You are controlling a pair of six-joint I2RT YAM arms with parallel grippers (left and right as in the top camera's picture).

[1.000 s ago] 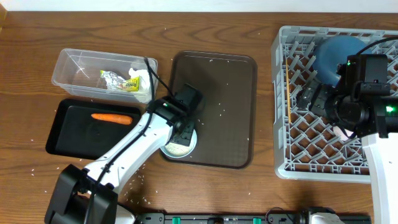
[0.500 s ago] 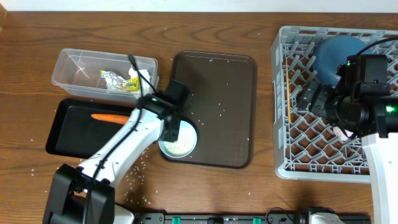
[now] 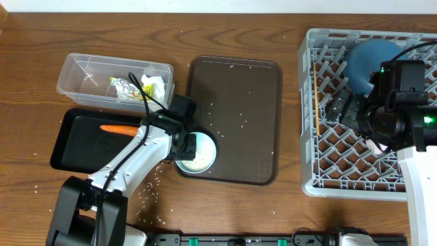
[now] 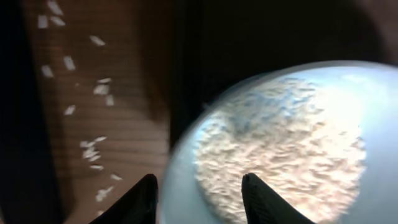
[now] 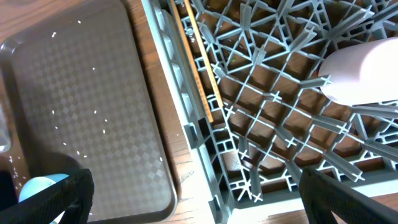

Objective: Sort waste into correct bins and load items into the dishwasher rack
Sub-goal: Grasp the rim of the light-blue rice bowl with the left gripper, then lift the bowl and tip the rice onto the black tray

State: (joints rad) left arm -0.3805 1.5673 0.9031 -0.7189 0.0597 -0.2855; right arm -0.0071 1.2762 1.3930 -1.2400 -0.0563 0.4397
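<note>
While astride white bowl (image 4: 183, 146) rim, L tool (image 4: 199, 183) apart; R tool (image 5: 193, 186) apart over rack (image 5: 261, 74).

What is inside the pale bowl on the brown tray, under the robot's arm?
White rice grains lie in a layer across the bottom of the white bowl. Anything beneath the rice is hidden, and from overhead the left claw covers the bowl's left edge.
</note>
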